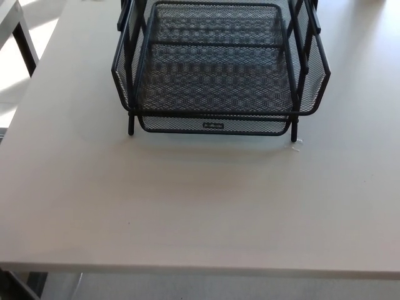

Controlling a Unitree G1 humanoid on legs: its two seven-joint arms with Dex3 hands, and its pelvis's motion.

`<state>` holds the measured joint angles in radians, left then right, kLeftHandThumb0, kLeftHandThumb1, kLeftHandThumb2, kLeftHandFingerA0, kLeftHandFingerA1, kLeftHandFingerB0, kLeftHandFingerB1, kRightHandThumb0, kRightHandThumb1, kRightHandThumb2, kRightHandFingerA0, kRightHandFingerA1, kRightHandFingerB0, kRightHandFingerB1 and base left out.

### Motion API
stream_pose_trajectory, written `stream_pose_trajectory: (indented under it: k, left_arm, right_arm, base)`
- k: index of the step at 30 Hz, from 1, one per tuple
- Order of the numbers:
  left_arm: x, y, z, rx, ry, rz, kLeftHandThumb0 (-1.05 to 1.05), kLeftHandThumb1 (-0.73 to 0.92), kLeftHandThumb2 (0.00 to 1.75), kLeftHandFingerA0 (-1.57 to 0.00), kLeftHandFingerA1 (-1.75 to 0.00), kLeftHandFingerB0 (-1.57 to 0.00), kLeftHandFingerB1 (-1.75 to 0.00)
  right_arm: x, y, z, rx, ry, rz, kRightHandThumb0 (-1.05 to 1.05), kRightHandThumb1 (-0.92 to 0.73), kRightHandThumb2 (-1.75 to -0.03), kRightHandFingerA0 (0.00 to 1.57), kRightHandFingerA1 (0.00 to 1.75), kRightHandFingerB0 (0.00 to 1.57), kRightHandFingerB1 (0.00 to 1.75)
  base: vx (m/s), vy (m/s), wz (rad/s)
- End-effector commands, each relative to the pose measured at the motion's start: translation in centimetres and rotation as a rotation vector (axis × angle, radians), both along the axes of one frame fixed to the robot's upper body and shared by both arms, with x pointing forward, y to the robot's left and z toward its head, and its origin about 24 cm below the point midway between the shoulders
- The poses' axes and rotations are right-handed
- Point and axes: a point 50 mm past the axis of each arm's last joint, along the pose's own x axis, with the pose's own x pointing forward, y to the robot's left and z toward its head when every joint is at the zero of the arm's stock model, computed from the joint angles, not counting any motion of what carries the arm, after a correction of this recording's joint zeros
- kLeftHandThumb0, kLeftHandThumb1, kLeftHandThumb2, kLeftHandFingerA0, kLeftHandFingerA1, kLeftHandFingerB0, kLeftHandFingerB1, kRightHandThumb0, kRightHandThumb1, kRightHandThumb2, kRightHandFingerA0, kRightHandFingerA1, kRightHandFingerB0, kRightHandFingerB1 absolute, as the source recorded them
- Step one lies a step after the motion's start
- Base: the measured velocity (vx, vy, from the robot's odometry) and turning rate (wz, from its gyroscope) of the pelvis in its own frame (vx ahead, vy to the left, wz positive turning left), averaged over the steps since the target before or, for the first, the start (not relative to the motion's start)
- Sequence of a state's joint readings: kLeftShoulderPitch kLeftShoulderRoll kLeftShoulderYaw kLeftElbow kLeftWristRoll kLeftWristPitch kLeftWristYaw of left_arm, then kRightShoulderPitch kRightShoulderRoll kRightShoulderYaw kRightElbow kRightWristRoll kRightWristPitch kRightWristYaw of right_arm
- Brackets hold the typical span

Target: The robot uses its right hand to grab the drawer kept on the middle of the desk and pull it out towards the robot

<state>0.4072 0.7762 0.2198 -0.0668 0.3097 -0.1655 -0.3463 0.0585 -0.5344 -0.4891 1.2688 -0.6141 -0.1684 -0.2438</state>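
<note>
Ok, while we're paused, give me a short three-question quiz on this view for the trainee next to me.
1. True or false: one of the robot's hands is already touching the black mesh drawer unit.
2. Multiple choice: where does the drawer unit stand on the desk? A) at the near edge, B) toward the far side, around the middle, C) at the left corner.
3. Fill in: the small label sits on the front of the ____ drawer.

Key: 1. False, no hand is in view. 2. B. 3. Bottom.
</note>
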Motion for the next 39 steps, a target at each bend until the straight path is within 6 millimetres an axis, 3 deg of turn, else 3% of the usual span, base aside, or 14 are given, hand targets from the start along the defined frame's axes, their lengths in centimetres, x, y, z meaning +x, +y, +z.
stream_pose_trajectory:
  k: [1,3,4,7,8,9,10,12,15,19,20,21,22,39]
  left_arm:
    - [-0.2,0.1,-0.2,-0.007,-0.034,0.006,-0.33,0.59,0.57,-0.81,-0.84,-0.76,-0.53]
    - [-0.2,0.1,-0.2,-0.001,-0.025,0.011,-0.34,0.6,0.58,-0.8,-0.83,-0.75,-0.53]
    - [-0.2,0.1,-0.2,-0.002,-0.029,0.01,-0.33,0.59,0.57,-0.8,-0.83,-0.75,-0.53]
    - [-0.2,0.0,-0.1,-0.004,-0.032,0.008,-0.33,0.59,0.57,-0.8,-0.84,-0.75,-0.54]
    - [-0.2,0.0,-0.1,-0.004,-0.032,0.008,-0.33,0.59,0.57,-0.8,-0.85,-0.76,-0.55]
    - [-0.2,0.0,-0.1,-0.005,-0.033,0.008,-0.33,0.59,0.57,-0.8,-0.85,-0.76,-0.55]
    - [-0.2,0.0,-0.1,-0.003,-0.028,0.012,-0.33,0.59,0.57,-0.79,-0.83,-0.75,-0.54]
    - [-0.2,0.0,-0.1,0.002,-0.03,0.006,-0.33,0.59,0.57,-0.8,-0.82,-0.75,-0.54]
    - [-0.3,0.0,-0.1,0.001,-0.038,-0.001,-0.32,0.59,0.57,-0.8,-0.82,-0.75,-0.54]
    - [-0.3,0.1,-0.2,0.001,-0.038,-0.002,-0.33,0.59,0.57,-0.8,-0.83,-0.76,-0.54]
    - [-0.3,0.1,-0.1,0.002,-0.035,0.0,-0.34,0.6,0.58,-0.79,-0.82,-0.75,-0.54]
    - [-0.3,0.1,-0.1,0.003,-0.032,-0.001,-0.34,0.6,0.58,-0.79,-0.82,-0.74,-0.53]
    - [-0.3,0.1,-0.1,0.002,-0.033,-0.004,-0.33,0.6,0.58,-0.79,-0.82,-0.75,-0.53]
    - [-0.2,0.1,-0.2,-0.006,-0.034,0.008,-0.34,0.59,0.57,-0.8,-0.84,-0.75,-0.55]
  right_arm:
    - [-1.4,1.6,-1.8,0.394,0.037,0.012,-0.81,-0.53,-0.57,0.32,0.46,0.29,0.34]
    - [-1.3,1.6,-1.7,0.376,-0.001,-0.002,-0.72,-0.5,-0.57,0.34,0.45,0.27,0.34]
    - [-1.2,1.4,-1.8,0.378,-0.002,-0.042,-0.73,-0.47,-0.56,0.28,0.42,0.26,0.34]
    - [-1.4,1.4,-1.5,0.286,-0.003,0.025,-0.85,-0.49,-0.57,0.38,0.45,0.31,0.35]
    - [-1.3,1.4,-1.4,0.27,-0.001,0.044,-0.88,-0.41,-0.72,0.44,0.61,0.28,0.43]
    - [-1.2,1.3,-1.2,0.246,0.002,0.073,-0.88,-0.41,-0.72,0.44,0.61,0.28,0.43]
    - [-1.4,1.5,-1.2,0.228,-0.017,0.087,-0.92,-0.55,-0.58,0.49,0.61,0.33,0.36]
    - [-1.4,1.5,-1.2,0.173,0.005,0.109,-0.87,-0.58,-0.58,0.55,0.67,0.37,0.35]
    - [-1.3,1.4,-1.0,0.139,0.02,0.132,-0.85,-0.59,-0.59,0.4,0.64,0.35,0.35]
    - [-1.1,1.5,-0.8,0.121,0.012,0.162,-0.85,-0.61,-0.59,0.42,0.58,0.35,0.35]
    - [-0.9,1.5,-0.7,0.095,0.034,0.182,-0.92,-0.52,-0.92,0.43,0.63,0.29,0.46]
    - [-0.8,1.5,-0.7,0.064,0.062,0.207,-0.84,-0.49,-0.93,0.42,0.59,0.27,0.47]
    - [-0.6,1.6,-0.6,0.035,0.075,0.238,-0.85,-0.63,-0.6,0.42,0.47,0.36,0.34]
    - [1.1,2.2,0.4,-0.068,0.045,0.344,-0.91,-0.68,-0.62,0.43,0.43,0.34,0.36]
  base:
    - [0.0,0.0,0.0]
    - [0.0,0.0,0.0]
    - [0.0,0.0,0.0]
    - [0.0,0.0,0.0]
    - [0.0,0.0,0.0]
    - [0.0,0.0,0.0]
    - [0.0,0.0,0.0]
    - [0.0,0.0,0.0]
    - [0.0,0.0,0.0]
    - [0.0,0.0,0.0]
    - [0.0,0.0,0.0]
    - [0.0,0.0,0.0]
    - [0.0,0.0,0.0]
    - [0.0,0.0,0.0]
